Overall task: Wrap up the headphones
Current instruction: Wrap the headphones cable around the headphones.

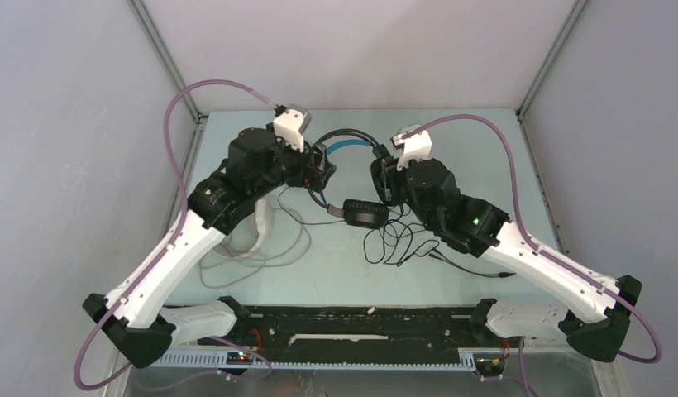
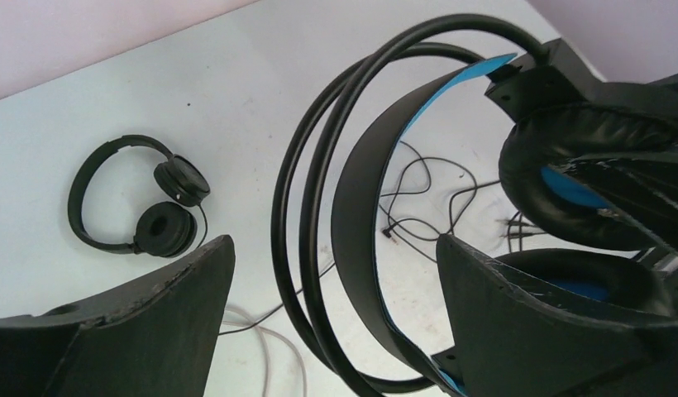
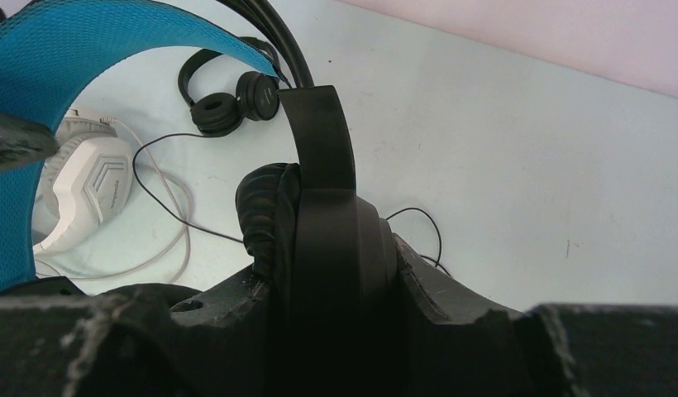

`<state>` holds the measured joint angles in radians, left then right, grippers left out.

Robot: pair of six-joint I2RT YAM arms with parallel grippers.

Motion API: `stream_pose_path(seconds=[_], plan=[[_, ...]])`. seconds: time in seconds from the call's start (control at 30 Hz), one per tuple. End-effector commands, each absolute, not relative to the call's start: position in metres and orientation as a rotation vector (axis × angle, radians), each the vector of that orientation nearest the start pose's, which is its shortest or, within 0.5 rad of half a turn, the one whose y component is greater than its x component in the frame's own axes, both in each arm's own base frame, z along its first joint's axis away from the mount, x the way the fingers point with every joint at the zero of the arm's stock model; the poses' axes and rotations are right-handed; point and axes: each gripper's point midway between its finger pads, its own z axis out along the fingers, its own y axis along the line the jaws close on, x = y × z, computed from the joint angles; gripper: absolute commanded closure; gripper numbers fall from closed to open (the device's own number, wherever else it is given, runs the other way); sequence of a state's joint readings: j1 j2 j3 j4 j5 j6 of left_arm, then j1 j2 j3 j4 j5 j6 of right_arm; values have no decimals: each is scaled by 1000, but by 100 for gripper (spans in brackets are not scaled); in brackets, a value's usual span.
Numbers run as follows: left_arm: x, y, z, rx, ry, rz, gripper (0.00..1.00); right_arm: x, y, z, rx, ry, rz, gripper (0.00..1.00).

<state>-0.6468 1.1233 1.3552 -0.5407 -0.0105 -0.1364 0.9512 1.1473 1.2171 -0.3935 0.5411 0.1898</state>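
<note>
Holding the black pair with blue headband (image 1: 350, 142) up near the middle of the far edge of the table (image 1: 336, 273), the two arms meet it from either side. The right gripper (image 1: 384, 172) is clamped on one ear cup (image 3: 265, 211): in the right wrist view the padded cup and its black yoke sit wedged tight between the fingers (image 3: 439, 294). The left gripper (image 1: 319, 172) stands wide apart. In its own view the blue-lined band and the two thin black hoops over it pass between the fingers (image 2: 154, 322), around the middle. Bare table shows in the gap on either side, so it grips nothing that I can see. The second ear cup (image 1: 365, 213) sits lower, toward the table's middle. The black cable (image 1: 398, 240) lies in a loose tangle right of centre and trails toward the right edge. The white over-ear pair (image 3: 79, 186) lies flat toward the left edge, mostly hidden under the left arm from above, with its white cable (image 1: 253, 252) in open loops beside it. The small all-black pair (image 2: 145, 207) lies on the table near the white pair, touching neither gripper
</note>
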Motion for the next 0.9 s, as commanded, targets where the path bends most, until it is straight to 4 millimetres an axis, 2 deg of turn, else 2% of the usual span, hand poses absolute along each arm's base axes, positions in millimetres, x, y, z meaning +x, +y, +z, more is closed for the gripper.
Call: stream_pose_path(seconds=[0.0,0.17,0.3,0.43,0.5,0.6,0.67,0.73,0.8,0.87], plan=[[292,-215,378,488,1763,-412,6,275,244,355,-231,1748,388,81],[305,-207,362,476,1845,-269,9,274,244,355,-238,1749,389,81],[310,-210,359,480,1849,-244,20,274,246,353,-261,1752,385,81],[312,-209,354,487,1853,-219,42,274,247,354,-260,1749,391,81],[311,-206,350,486,1857,-208,50,274,249,353,-269,1750,401,79],[311,-206,343,491,1854,-208,71,271,261,348,-332,1756,450,76],[311,-207,340,530,1836,-195,87,268,277,339,-415,1749,537,73],[314,-205,337,530,1836,-171,99,268,283,335,-446,1745,555,67],[317,-197,338,511,1848,-135,100,268,280,338,-439,1736,552,58],[321,-185,343,465,1850,-87,100,265,274,348,-434,1711,566,44]])
